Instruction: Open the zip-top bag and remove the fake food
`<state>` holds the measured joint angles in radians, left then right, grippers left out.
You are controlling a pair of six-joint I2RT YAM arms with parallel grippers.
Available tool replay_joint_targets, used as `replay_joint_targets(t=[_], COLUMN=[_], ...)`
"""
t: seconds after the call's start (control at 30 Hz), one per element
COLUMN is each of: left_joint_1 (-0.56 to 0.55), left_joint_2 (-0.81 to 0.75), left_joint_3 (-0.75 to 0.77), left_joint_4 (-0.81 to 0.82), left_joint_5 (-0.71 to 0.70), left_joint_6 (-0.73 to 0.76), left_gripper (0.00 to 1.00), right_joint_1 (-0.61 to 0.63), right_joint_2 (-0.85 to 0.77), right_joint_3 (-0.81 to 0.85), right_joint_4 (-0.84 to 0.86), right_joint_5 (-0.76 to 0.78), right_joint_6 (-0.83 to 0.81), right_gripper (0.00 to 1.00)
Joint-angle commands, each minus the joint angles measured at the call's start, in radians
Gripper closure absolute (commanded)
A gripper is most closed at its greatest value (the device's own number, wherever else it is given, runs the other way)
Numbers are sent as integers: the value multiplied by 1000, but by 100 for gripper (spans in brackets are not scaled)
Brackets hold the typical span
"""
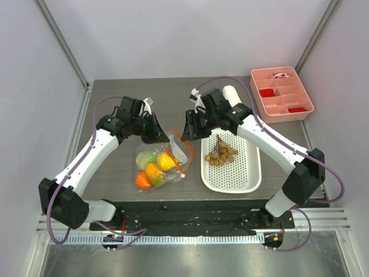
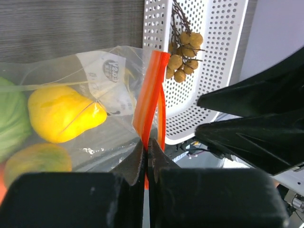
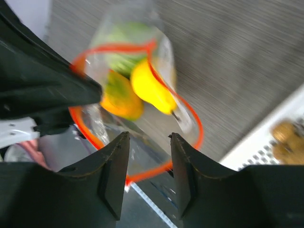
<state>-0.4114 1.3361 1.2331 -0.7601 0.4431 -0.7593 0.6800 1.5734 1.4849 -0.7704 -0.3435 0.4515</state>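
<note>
I have the left gripper (image 2: 145,151) pinched fully closed on the orange-red zip strip (image 2: 152,85) of the zip-top bag (image 1: 159,164). I read that as an anchor: one lip pinned and lifted so the mouth gapes for the other arm. The right gripper (image 3: 146,159) has its jaws parted with nothing clamped. In its wrist view the near run of the strip and some clear film cross the gap between them, so I judge it is lined up either to take that lip or to reach inside. The bag lies on the table at centre-left of the overhead view, its mouth raised toward the two grippers, just left of the white basket (image 1: 249,173), where the brown grapes (image 1: 221,153) already lie. The pouch is clear, crinkly and glossy, with a white printed label, its strip bowed into an open loop. The remaining fake food (image 1: 154,170) sits inside: a yellow pear (image 3: 151,88) nearest the mouth, a green fruit (image 1: 146,156) and an orange (image 1: 142,180) deeper in.
</note>
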Motion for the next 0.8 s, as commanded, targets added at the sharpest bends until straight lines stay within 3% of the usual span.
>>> replay_joint_targets(t=[0.0, 0.23, 0.3, 0.77], left_joint_1=[-7, -15, -23, -24], left_joint_2=[-58, -92, -100, -106], left_joint_3=[-11, -70, -84, -139], left_joint_4=[36, 108, 113, 136], left_joint_5=[46, 75, 77, 72], left_joint_6=[-37, -118, -129, -155], left_gripper=[100, 100, 100, 100], right_joint_1=[36, 82, 101, 262], right_joint_2=[36, 36, 48, 149], right_joint_3=[-72, -251, -255, -489], right_joint_4=[259, 586, 597, 893], right_joint_5=[-164, -203, -199, 80], right_joint_6=[93, 79, 41, -53], right_gripper=[56, 55, 53, 23])
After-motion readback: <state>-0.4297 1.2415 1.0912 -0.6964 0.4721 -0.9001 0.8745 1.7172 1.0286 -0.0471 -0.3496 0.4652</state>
